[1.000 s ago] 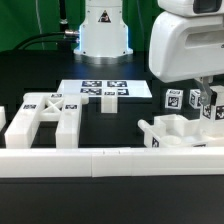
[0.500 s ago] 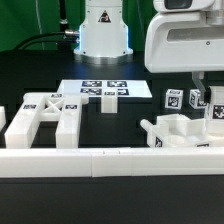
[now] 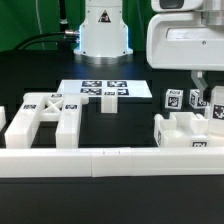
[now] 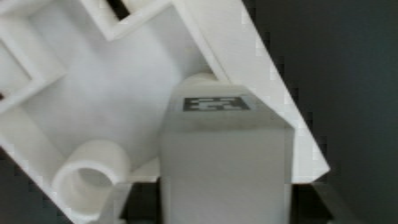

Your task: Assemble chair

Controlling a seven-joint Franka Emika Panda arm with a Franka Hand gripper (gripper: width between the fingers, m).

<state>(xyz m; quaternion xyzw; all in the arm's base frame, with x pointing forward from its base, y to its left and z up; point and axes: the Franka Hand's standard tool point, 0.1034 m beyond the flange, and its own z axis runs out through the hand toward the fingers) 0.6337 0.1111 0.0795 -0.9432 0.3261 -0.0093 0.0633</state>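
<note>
Contact is seen in the wrist view between the pincer [image 4: 219, 208] and a tagged white bar [image 4: 222, 150] of the chair. The bar fills the gap between the two dark fingers [image 4: 134, 205], which are pressed to its sides, so the pincer is closed on it. The bar's long axis runs straight away from the pincer, and its upright side face is marked with a square black-and-white tag [image 4: 217, 103]. Just beside the bar a flat white frame piece [image 4: 107, 90] with angular openings is seen lying obliquely, with a round socket [image 4: 86, 186] at one corner; whether bar and frame piece touch cannot be told. In the exterior view the arm's white housing [image 3: 185, 35] is held at the exterior view's right, above a blocky chair part [image 3: 185, 130] with raised walls. This part is set on the black tabletop [image 3: 20, 85], close behind the long border rail [image 3: 90, 160]. A short tagged post [image 3: 172, 98] and a second post [image 3: 197, 97] are stood upright just behind it. At the exterior view's left a ladder-like chair frame [image 3: 45, 115] is laid flat, its long axis pointing away from the rail. The marker board [image 3: 103, 90] is placed between them, near the robot base [image 3: 103, 30], with a small white block [image 3: 108, 104] at its front edge.
</note>
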